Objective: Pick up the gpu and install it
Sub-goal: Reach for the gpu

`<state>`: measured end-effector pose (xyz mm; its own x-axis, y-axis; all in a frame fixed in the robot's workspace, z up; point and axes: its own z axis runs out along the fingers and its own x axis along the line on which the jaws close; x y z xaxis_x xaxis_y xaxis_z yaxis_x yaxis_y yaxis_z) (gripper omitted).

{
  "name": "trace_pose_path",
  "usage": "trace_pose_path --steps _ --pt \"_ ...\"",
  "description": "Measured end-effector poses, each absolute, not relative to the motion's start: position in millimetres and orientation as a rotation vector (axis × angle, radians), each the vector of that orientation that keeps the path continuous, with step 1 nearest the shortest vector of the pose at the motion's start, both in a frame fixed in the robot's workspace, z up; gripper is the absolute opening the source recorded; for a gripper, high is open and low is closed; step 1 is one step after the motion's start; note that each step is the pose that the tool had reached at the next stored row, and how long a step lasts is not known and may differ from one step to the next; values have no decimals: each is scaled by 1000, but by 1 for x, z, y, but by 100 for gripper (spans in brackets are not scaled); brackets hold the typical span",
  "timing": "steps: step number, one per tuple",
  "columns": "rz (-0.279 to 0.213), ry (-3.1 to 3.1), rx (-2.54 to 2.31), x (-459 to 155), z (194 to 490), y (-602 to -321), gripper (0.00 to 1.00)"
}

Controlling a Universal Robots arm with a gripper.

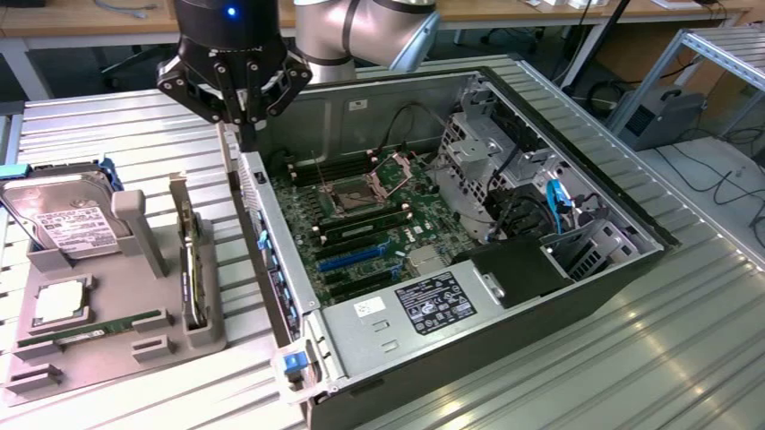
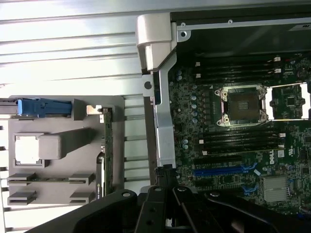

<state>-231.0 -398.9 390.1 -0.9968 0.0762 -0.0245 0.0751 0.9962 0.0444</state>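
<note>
Grey tray (image 1: 114, 354) at exterior view's left, gpu (image 1: 186, 269) on edge in it, long axis parallel to case wall (image 1: 265, 224), hard drive (image 1: 72, 228) beside, gripper (image 1: 246, 134) shut, empty, above that wall, wrist view, gpu (image 2: 108, 145) edge-up in tray, case wall between it and motherboard (image 2: 233, 145)

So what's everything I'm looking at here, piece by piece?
Open black and silver computer tower case: one, lying on its side, green motherboard inside.
Slatted metal table: one, silver, under everything.
Grey plastic parts holder: one, at the exterior view's left of the case.
Silver hard drive with white label: one, propped in the holder.
Square silver processor chip: one, in the holder.
Slim green memory stick: one, in the holder.
Thin green and black gpu card: one, on edge in the holder, nearest the case.
Robot arm: one, silver-grey.
Pincer: one, black, shut, over the case's edge.
</note>
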Motion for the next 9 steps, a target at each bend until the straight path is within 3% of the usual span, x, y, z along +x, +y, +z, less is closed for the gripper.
trace_pose_path --steps 9 --pt "68 3112 118 -234 390 -399 11"
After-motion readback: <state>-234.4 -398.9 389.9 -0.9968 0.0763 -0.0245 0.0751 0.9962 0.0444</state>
